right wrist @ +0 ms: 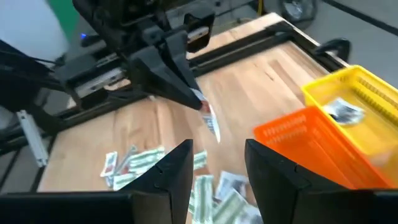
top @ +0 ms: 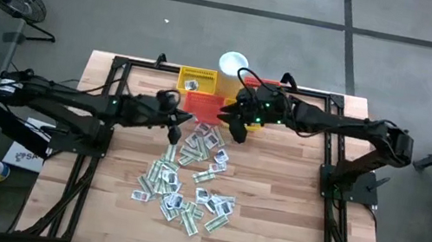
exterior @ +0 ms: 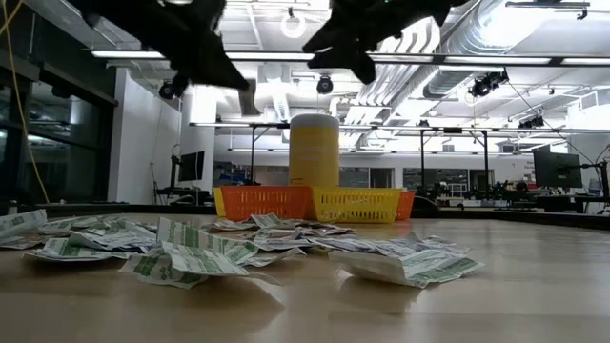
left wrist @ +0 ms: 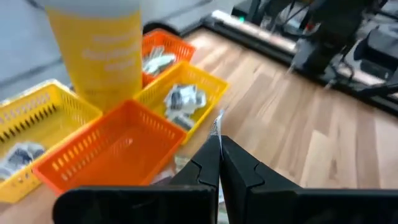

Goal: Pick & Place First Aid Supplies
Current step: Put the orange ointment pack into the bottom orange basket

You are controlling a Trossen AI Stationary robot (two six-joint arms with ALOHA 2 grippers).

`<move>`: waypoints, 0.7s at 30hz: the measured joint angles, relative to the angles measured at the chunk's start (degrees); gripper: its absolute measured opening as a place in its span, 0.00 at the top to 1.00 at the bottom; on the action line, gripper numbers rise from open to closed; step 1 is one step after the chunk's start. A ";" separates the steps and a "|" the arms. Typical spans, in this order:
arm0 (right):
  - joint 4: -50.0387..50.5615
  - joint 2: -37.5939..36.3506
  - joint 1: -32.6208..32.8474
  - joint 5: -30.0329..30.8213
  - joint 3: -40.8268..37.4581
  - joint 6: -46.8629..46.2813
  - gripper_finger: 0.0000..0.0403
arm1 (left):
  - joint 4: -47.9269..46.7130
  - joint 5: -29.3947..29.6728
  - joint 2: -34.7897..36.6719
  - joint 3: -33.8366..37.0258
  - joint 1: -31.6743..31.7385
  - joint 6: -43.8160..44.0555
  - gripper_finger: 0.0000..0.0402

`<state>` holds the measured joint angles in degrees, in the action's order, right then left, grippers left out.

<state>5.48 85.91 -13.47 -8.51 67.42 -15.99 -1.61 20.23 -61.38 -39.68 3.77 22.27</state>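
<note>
In the low view both arms are cut off at the top edge, so only dark shapes hang above the baskets. From above, print on the packets is too small to read.

The wooden table (top: 274, 192) sits in a black frame on a grey floor; beyond it the low view shows an open hall with ceiling strip lights and pipework.

The left gripper (top: 174, 131) hangs over the far edge of the pile, its fingers (left wrist: 214, 163) pressed together on a single sachet (right wrist: 209, 119), a thin white slip with dark print that dangles clear of the table. The first aid supplies (top: 189, 178) lie scattered mid-table, white and pale green flat packets, overlapping. Behind them stand two yellow baskets (top: 197, 81), two orange baskets (top: 211, 110) and a white-and-yellow tub (top: 234, 62). The right gripper (top: 237, 127) hovers beside an orange basket, its fingers (right wrist: 174, 168) parted and holding nothing.
</note>
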 joint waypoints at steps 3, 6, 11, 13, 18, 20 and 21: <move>3.19 -0.85 0.00 2.29 0.00 -0.19 0.66 | 0.66 -3.23 -2.77 0.00 4.06 1.58 1.00; 5.19 -0.92 0.00 4.09 0.00 -1.50 0.66 | 1.85 -4.45 -5.61 0.00 7.82 6.58 1.00; 7.41 -0.92 0.32 5.65 0.00 -2.01 0.66 | 3.68 -4.57 -10.57 0.02 12.54 15.27 1.00; 7.94 -0.92 0.69 7.20 0.00 -1.99 0.66 | 5.24 -4.68 -12.54 -0.04 13.72 18.20 1.00; 8.87 -0.92 1.73 10.21 0.00 -2.07 0.66 | 6.79 -4.29 -16.63 -0.04 16.46 28.38 1.00; 9.27 -0.92 2.19 12.08 0.00 -2.10 0.66 | 7.56 -4.24 -17.93 0.00 17.16 31.50 1.00; 9.38 -0.92 2.40 12.80 0.00 -2.14 0.66 | 8.17 -4.23 -18.50 0.00 17.31 32.72 1.00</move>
<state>14.87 84.99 -11.08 4.28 67.42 -18.13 6.56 15.99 -79.88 -39.68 21.08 54.99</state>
